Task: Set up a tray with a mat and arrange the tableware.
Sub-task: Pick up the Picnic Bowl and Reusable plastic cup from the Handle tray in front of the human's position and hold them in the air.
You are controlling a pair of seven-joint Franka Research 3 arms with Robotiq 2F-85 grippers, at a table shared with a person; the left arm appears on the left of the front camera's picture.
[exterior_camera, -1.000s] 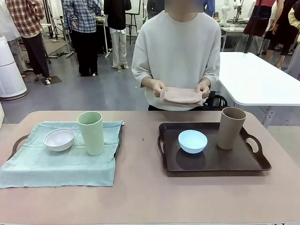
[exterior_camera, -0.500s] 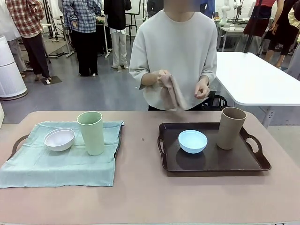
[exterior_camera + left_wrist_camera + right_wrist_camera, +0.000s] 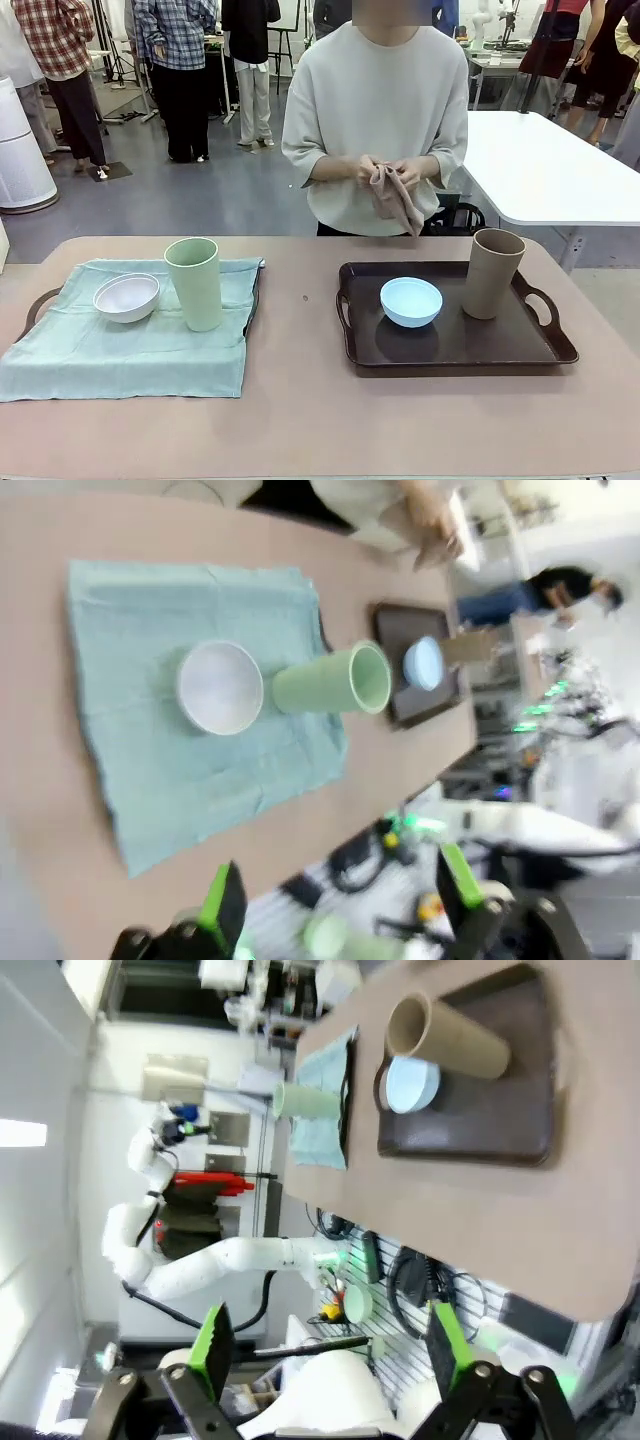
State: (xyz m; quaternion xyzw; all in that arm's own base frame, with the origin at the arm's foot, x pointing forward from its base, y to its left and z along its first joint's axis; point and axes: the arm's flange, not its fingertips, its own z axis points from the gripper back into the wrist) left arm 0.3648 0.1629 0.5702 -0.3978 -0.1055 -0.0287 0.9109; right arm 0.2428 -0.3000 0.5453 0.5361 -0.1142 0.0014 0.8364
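Now | we see the left gripper (image 3: 338, 895) spread wide, holding nothing | white bowl (image 3: 220, 687) and pale green cup (image 3: 330, 683) on the green mat (image 3: 150, 760), well beyond its fingertips | right gripper (image 3: 328, 1345) also wide and empty | light blue bowl (image 3: 412, 1083) and tan-brown cup (image 3: 445, 1035) on the dark tray (image 3: 520, 1090), far ahead of its fingers.

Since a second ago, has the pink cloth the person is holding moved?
Yes. The pink cloth was spread flat and wide beyond the brown tray's far edge; now it hangs bunched and narrow, still beyond that edge.
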